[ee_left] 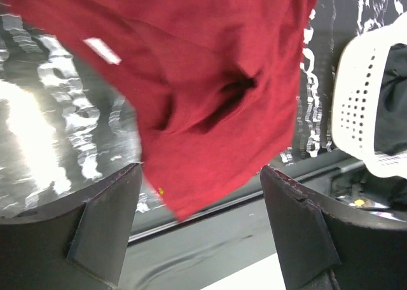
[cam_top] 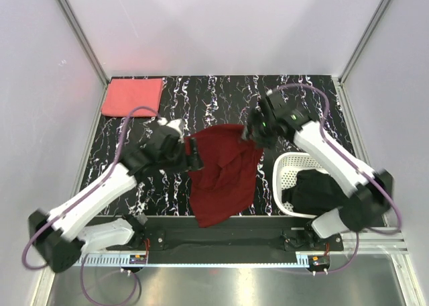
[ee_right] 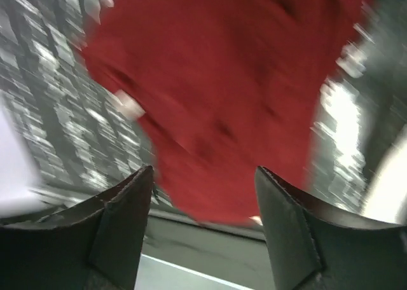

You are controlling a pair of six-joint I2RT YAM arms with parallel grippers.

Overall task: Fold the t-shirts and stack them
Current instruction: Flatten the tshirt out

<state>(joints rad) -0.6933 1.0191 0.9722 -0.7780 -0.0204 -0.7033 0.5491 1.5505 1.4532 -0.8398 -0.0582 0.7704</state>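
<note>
Flattening out the maroon shirt (cam_top: 221,178)
Left tool (ee_left: 200,172), right tool (ee_right: 203,170) both gaping apart; I'd be pinching its 12 o'clock corners evenly.

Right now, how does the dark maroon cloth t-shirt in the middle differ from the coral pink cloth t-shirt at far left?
The dark maroon t-shirt is unfolded and rumpled; the coral pink t-shirt is folded into a neat rectangle. The maroon one spreads wider, reaching the near edge of the table; the coral one is compact. Both are plain cloth, outside the white lattice basket.
</note>
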